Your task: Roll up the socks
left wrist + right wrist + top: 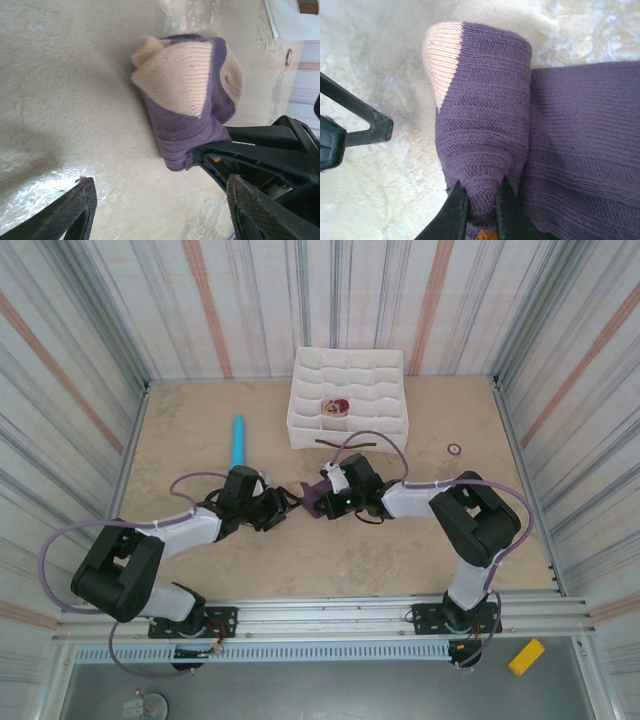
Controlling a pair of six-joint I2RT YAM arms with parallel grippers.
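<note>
The socks (pixel 312 498) lie part-rolled on the table (pixel 330 560). The right gripper (pixel 479 192) clamps their purple fabric; the left gripper (pixel 161 182) stands apart just beside them. We roll tightly, without slack.

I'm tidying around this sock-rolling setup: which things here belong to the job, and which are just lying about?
Job: purple-and-beige knitted sock bundle; right pincer shut on it; left pincer open.
Lying about: light-blue cylinder; white compartment tray; small round red-rimmed disc; yellow block.
</note>
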